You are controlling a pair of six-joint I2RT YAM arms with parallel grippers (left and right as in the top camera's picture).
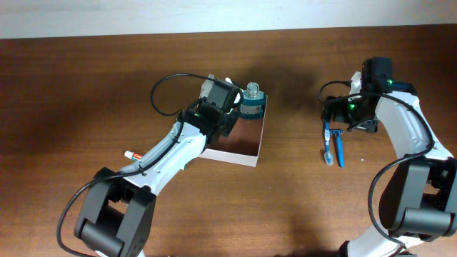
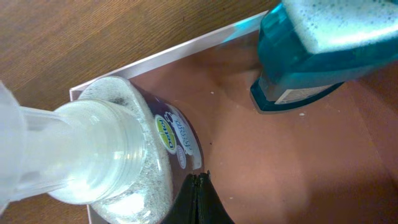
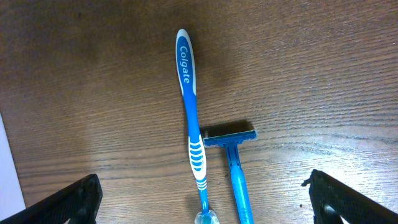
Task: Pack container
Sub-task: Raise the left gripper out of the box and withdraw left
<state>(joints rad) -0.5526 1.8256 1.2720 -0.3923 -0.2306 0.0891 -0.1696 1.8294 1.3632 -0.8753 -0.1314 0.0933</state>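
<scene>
The container, a shallow square box with white walls and a reddish-brown floor, lies near the centre. A teal mouthwash bottle stands in its far right corner. My left gripper hangs over the container. In the left wrist view its jaws are pressed together, empty, beside a clear bottle with a purple label standing in a container corner. The teal bottle stands further in. My right gripper is open above a blue toothbrush and a blue razor.
The toothbrush and razor lie side by side on the brown wooden table at the right. A small white tube with a red cap lies left of the left arm. A white edge shows at the left of the right wrist view.
</scene>
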